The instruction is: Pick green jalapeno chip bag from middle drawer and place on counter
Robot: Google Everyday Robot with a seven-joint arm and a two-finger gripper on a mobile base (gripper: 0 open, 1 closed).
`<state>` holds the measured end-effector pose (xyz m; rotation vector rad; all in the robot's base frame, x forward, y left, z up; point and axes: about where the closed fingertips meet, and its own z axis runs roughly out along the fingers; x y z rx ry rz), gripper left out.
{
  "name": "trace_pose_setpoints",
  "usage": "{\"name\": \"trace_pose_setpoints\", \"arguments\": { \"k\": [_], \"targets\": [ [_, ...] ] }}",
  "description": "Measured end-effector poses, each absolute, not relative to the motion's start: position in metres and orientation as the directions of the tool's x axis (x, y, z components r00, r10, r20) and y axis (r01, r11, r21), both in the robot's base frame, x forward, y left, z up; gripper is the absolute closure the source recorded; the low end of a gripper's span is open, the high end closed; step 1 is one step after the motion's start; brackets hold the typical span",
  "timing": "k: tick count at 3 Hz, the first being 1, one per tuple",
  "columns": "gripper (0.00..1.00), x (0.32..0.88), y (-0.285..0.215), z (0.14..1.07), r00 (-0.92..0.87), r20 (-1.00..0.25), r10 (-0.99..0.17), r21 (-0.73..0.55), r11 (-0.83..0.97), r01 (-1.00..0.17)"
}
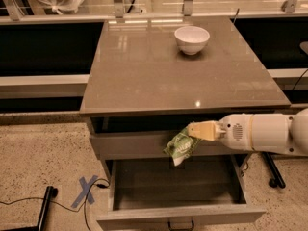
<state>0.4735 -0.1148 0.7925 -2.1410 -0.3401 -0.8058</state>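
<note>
**Gripper holding green jalapeno chip bag above middle drawer**

The gripper is clenched on what looks like the bag's top edge, so it dangles free of the open drawer's walls. It hangs below the counter rim; a lift seems needed before setting it down clear of the white bowl.

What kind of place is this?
Likely a robot test lab staged as a kitchen: a counter with a white bowl, blue tape X on the floor. The gripper holds the green jalapeno chip bag above the open middle drawer.
</note>
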Motion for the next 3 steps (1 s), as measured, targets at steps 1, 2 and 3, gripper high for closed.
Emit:
{"name": "trace_pose_setpoints", "arguments": {
  "k": [1, 2, 3],
  "targets": [
    [1.0, 0.521, -0.0752, 0.8017, 0.73, 0.683, -0.022, -0.569, -0.644, 0.512],
    [1.0, 0.5209, -0.0752, 0.8017, 0.73, 0.683, -0.022, -0.569, -0.643, 0.512],
    [1.0, 0.5151, -0.0724, 0.8062, 0.733, 0.678, -0.061, -0.605, -0.612, 0.509]
  ]
}}
